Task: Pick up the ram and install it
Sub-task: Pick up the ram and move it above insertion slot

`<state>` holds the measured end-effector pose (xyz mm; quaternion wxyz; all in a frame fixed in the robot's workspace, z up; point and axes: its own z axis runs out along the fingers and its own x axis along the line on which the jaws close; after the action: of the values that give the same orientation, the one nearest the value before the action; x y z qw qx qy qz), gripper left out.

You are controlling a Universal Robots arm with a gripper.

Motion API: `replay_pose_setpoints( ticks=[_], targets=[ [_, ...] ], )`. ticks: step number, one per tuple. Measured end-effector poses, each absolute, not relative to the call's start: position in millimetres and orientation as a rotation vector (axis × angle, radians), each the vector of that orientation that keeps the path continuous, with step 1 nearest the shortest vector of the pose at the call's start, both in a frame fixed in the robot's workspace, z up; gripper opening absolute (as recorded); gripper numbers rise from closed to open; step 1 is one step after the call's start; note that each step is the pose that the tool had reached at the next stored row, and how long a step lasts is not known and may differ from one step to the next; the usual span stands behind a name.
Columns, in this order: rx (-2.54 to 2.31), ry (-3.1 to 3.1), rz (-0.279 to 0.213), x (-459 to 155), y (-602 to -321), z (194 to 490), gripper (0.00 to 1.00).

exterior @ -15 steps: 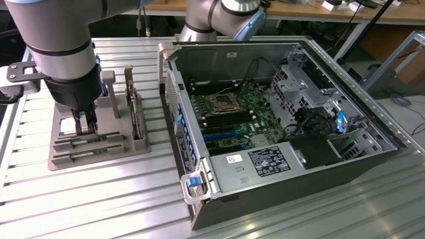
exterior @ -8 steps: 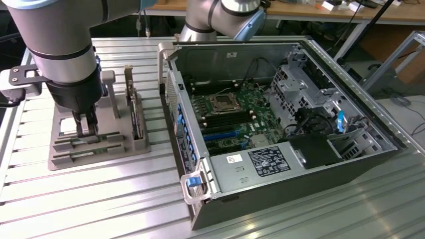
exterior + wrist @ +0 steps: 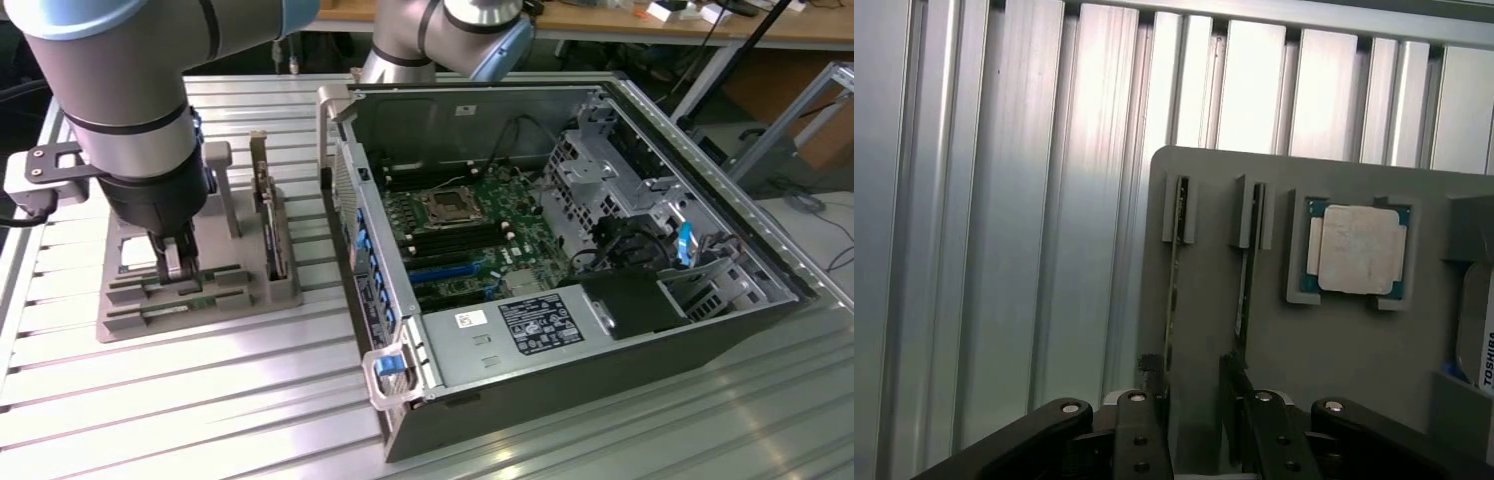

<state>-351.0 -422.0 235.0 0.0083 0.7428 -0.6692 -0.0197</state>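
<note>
Fingers (image 3: 1142, 440) apart, low over the grey holder (image 3: 1334, 340), the ram (image 3: 1174, 290) on edge between them

1. ram (image 3: 1174, 262): I count two sticks, both standing on edge.
2. processor chip (image 3: 1359, 249): one, square and silver.
3. hard drive (image 3: 1472, 330): one.
4. holder tray (image 3: 1334, 350): one, grey.
5. computer case (image 3: 587, 330): one, side open.
6. my claw (image 3: 1192, 385): one, with two fingers (image 3: 1239, 410).

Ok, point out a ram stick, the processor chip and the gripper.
ram stick (image 3: 1174, 290), wrist view, on the board's thin edge.
processor chip (image 3: 1359, 248), wrist view, middle of silver lid.
gripper (image 3: 1196, 415), wrist view, midway between fingertips.
</note>
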Motion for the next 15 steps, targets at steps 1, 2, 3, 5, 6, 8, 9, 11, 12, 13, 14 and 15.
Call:
replay_pose_setpoints(
  ticks=[1, 2, 3, 5, 6, 8, 9, 11, 12, 13, 14, 15],
  targets=[
    [2.321, -2.091, -0.062, -351.3, -422.5, 234.6, 0.36],
    [2.321, -2.091, -0.061, -351.5, -423.3, 234.3, 0.36],
    [2.321, -2.091, -0.061, -352.0, -424.9, 233.8, 0.36],
    [2.321, -2.091, -0.062, -352.6, -428.0, 232.1, 0.36],
    [2.321, -2.091, -0.062, -352.8, -429.3, 231.0, 0.36],
    [2.321, -2.091, -0.062, -353.0, -431.1, 229.6, 0.36],
    [2.321, -2.091, -0.062, -353.1, -432.1, 228.6, 0.36],
    [2.321, -2.091, -0.061, -353.5, -432.6, 227.0, 0.36],
    [2.321, -2.091, -0.06, -353.7, -432.7, 226.1, 0.36],
    [2.318, -2.093, -0.06, -353.8, -432.7, 225.5, 0.36],
    [2.311, -2.101, -0.06, -353.8, -432.7, 225.2, 0.36],
    [2.294, -2.119, -0.059, -353.8, -432.7, 224.5, 0.36]
  ],
)
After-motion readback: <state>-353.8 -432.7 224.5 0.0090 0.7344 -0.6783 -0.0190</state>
